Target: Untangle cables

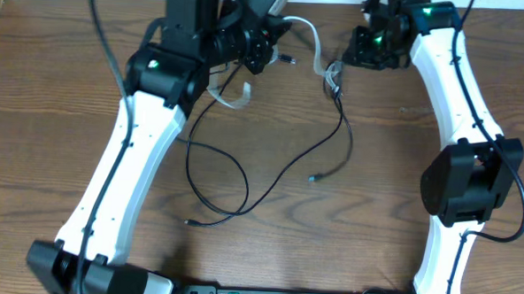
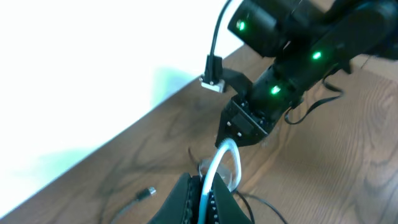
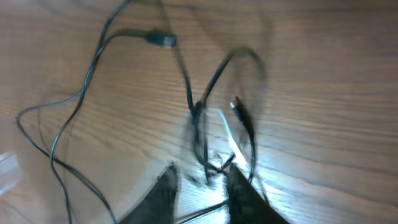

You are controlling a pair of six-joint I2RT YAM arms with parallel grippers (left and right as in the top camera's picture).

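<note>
**Overhead view.** The left gripper (image 1: 268, 48) and the right gripper (image 1: 347, 58) face each other at the far edge of the brown wooden table (image 1: 51, 111). A flat white strap (image 1: 315, 34) arches between them. It ends in a small knot of cords (image 1: 334, 79) just below the right gripper's tips. From that knot, thin black cables (image 1: 243, 177) run back towards the arm bases in loose loops, with their long axis set diagonally away from both grippers. I judge the right arm to be the nearer one to the knot.

**Left wrist view.** The dark fingers (image 2: 186, 202) are closed on the white strap. It rises from between them, bends over, and drops towards the right gripper directly ahead. A loose plug tip (image 2: 146, 193) lies on the wood off to one side of the fingers.

**Right wrist view (blurred).** The jaws stand apart, with the knotted black strands (image 3: 198, 115) just ahead of and between the tips. I see nothing clamped. The strands run lengthwise away from the gripper. Any separating pull would therefore depend on the white strap leading sideways to the left gripper while the black cords lead straight out.
</note>
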